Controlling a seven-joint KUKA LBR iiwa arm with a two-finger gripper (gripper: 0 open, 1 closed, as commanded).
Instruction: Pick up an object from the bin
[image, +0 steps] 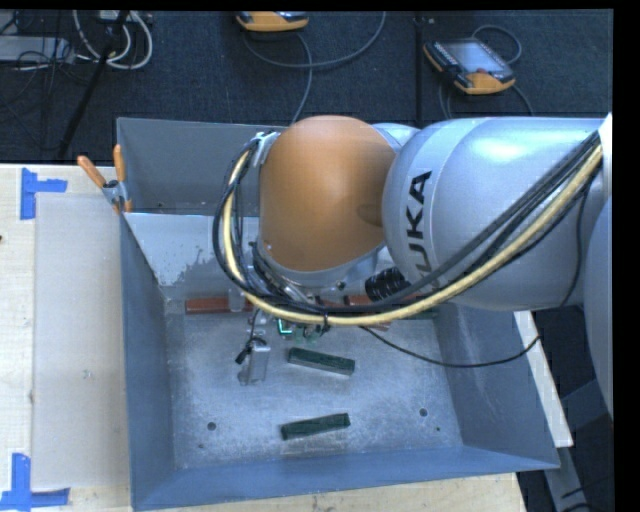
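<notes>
Though the hand hangs over the speckled grey bin floor beside a green bar, its grip is unclear.

We are in a robotics lab: a KUKA arm reaches over a grey metal bin, with loose cables and an orange-edged handset lying on dark carpet.

In the bin, middle bar behind front bar; back bar farther right by the rear wall.
</notes>
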